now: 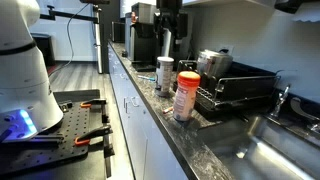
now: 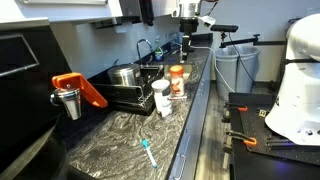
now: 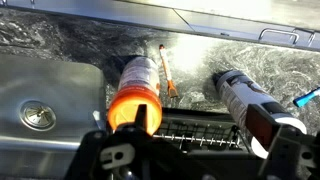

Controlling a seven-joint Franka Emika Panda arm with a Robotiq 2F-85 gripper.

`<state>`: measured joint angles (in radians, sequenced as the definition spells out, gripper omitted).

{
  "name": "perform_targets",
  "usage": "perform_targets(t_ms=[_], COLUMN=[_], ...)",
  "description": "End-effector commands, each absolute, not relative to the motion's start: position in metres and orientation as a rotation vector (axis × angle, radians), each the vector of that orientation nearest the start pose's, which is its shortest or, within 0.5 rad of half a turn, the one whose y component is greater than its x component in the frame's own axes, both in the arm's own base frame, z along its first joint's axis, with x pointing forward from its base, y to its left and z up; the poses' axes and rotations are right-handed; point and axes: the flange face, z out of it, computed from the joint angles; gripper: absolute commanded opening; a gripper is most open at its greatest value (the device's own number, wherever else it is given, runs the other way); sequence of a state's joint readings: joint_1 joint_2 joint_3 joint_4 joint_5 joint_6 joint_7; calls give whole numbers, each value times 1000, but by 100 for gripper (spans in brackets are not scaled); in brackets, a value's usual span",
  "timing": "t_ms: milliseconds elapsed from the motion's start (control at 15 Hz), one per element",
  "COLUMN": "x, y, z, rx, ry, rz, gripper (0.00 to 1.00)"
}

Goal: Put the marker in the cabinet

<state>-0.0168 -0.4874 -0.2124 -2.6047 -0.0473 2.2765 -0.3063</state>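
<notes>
Gripper [image 3: 195,155], jaws wide and empty, hangs high over the dish rack [image 2: 125,95]. The teal marker [image 2: 148,152] lies near the countertop's [image 2: 110,140] front edge, well below the cabinet [image 2: 60,10]. Reaching down carelessly could topple the upright bottles [image 2: 162,97] standing nearby.

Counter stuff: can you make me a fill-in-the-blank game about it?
The jar has an ___ lid.
The marker lies flat on the ___.
The pot sits in the black dish ___.
Missing words: orange; counter; rack.
</notes>
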Motion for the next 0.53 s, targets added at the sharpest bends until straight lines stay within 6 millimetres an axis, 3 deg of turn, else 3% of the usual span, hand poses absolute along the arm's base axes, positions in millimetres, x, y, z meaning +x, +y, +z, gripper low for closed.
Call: perform_targets(t_ms=[0,267,467], x=[390,392,398], y=[-92,-65,-20], z=[426,432,434], rx=[-3106,-3111,-3077], ry=[-189,-222,-291], rz=[-250,-291,-334], gripper=[100,100,100])
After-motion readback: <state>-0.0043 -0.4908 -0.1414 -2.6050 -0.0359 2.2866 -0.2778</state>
